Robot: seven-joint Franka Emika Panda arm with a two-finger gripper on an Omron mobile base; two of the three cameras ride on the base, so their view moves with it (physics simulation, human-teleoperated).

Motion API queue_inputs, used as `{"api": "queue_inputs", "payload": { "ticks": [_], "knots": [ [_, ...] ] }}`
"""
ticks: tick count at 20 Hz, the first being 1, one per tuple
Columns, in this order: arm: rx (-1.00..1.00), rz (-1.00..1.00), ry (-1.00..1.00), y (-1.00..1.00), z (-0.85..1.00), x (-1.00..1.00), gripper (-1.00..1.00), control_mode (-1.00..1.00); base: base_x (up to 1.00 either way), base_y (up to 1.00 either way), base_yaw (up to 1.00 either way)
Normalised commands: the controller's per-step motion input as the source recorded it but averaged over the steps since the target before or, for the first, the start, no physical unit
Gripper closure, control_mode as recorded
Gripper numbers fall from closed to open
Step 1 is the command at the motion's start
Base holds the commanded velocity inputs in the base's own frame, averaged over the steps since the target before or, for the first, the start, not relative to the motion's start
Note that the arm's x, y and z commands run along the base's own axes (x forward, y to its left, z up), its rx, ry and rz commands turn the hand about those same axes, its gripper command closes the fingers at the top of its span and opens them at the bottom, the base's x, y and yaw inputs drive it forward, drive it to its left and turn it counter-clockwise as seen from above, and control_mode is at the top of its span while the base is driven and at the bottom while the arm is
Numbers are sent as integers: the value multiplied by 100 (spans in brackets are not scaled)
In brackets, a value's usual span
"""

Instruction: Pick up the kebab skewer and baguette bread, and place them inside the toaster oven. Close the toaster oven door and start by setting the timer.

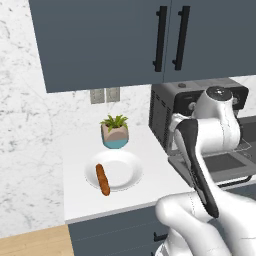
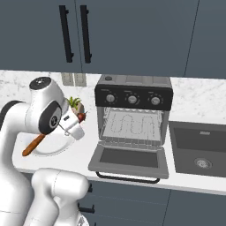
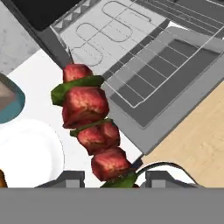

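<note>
In the hand view the kebab skewer (image 3: pixel 87 118), red meat chunks with green pieces, rises from between my finger tips, and my gripper (image 3: pixel 114 179) is shut on its lower end. The gripper (image 2: pixel 76 125) hangs above the counter, left of the toaster oven (image 2: pixel 132 95). The toaster oven door (image 2: pixel 128 159) lies dropped open and flat, and the wire rack (image 3: pixel 144 65) shows inside. The baguette bread (image 1: pixel 102 179) lies on the left side of a white plate (image 1: pixel 131 172), with its end (image 2: pixel 34 145) showing beside my arm.
A potted plant (image 1: pixel 115 131) stands behind the plate by the wall. A sink (image 2: pixel 201 150) is sunk into the counter right of the oven. Dark wall cabinets (image 1: pixel 100 40) hang above. Wood floor (image 3: pixel 197 131) lies beyond the counter's front edge.
</note>
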Motion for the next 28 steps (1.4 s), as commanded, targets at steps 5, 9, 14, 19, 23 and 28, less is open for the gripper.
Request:
{"api": "queue_inputs", "payload": {
  "ticks": [5, 9, 14, 19, 23, 28],
  "knots": [
    [16, -34, 0, -79, 24, -47, 100, -100, 0, 0, 0],
    [17, -34, 0, -87, 11, -38, 100, -100, 0, 0, 0],
    [17, -15, -8, -24, 3, 16, 100, -100, 0, 0, 0],
    [30, -11, -5, -5, 0, 12, 100, -100, 0, 0, 0],
    [15, -22, -12, 0, 0, 22, 100, -100, 0, 0, 0],
    [7, -17, -9, 12, 0, 26, 100, -100, 0, 0, 0]
  ]
}}
